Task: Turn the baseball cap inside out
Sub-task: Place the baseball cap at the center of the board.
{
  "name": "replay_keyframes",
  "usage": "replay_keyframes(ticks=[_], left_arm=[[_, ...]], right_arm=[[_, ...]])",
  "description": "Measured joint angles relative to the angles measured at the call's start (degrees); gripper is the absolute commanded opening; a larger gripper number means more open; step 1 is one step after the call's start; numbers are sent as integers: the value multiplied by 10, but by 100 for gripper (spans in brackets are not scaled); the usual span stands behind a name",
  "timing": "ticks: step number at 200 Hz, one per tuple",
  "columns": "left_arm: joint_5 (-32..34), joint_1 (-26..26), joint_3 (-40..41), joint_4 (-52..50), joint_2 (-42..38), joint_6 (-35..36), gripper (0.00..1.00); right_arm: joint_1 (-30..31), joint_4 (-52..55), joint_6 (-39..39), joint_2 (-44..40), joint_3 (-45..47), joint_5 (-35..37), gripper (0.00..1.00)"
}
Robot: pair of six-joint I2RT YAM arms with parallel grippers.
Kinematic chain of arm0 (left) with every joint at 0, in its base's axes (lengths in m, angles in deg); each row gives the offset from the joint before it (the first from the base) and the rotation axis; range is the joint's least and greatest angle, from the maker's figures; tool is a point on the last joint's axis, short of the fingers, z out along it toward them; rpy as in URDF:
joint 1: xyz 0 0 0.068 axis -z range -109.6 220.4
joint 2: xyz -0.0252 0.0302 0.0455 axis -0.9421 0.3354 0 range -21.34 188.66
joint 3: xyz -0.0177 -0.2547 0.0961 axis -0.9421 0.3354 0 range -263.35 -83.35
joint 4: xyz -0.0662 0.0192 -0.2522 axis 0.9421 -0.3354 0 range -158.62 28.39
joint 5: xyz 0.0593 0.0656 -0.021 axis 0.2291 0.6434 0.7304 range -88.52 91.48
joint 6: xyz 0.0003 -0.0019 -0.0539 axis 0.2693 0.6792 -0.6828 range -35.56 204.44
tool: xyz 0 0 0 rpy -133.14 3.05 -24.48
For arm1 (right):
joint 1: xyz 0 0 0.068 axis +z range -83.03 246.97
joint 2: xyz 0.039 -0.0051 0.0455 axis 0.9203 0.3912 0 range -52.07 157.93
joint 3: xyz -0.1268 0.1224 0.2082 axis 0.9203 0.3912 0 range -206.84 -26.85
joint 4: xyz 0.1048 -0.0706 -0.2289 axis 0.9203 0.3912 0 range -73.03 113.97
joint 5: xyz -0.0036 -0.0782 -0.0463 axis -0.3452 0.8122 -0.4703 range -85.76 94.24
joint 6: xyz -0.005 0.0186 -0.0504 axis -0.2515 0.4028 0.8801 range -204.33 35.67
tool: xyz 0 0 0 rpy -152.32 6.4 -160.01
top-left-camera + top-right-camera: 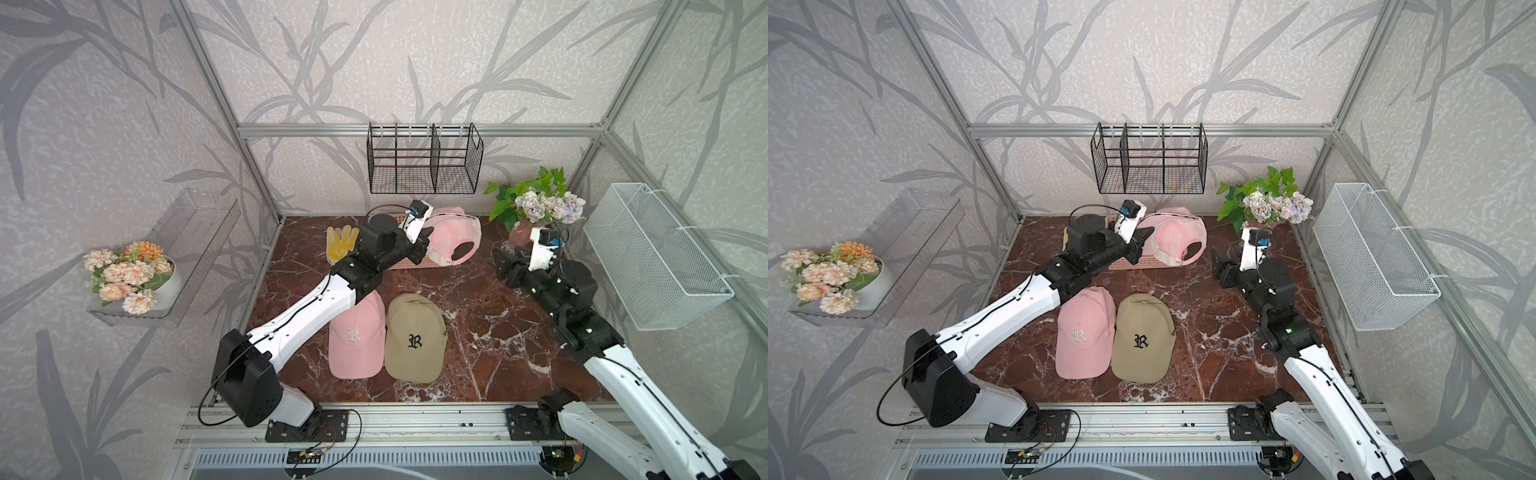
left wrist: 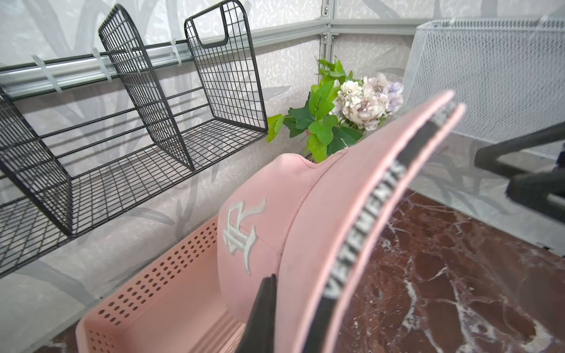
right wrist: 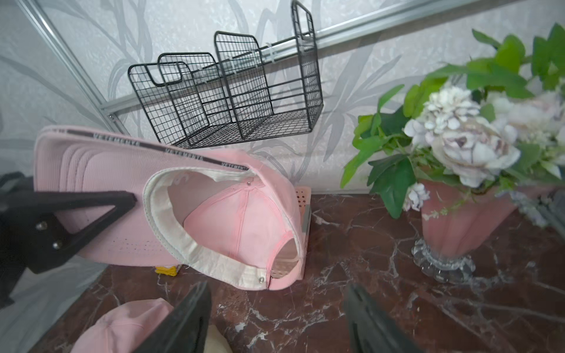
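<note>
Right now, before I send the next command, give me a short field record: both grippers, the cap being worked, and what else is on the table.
left gripper: shut on the brim of the pink baseball cap, which hangs partly over the pink perforated plastic basket
right gripper: open, holding nothing, apart from the cap
held cap: opening and white sweatband face the right gripper
red marble tabletop: second pink cap and beige cap side by side, crowns up
also: yellow glove beside the basket
</note>
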Motion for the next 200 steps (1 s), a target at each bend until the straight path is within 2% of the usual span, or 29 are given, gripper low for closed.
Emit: replay_keyframes(ticks=[45,97,153,200], left_arm=[[-13,30,136,134,-38,158,0],[-18,64,182,235,-43,253,0],[-18,81,190,271,-43,280,0],[-9,90,190,282,-39,287,0]], right_arm=[[-69,33,-215,14,-2,-100,71],[-73,-21,-375,66,10,-187,63],[-73,-89,-444,84,32,-216,58],[-73,-122,-467,90,37,-227,37]])
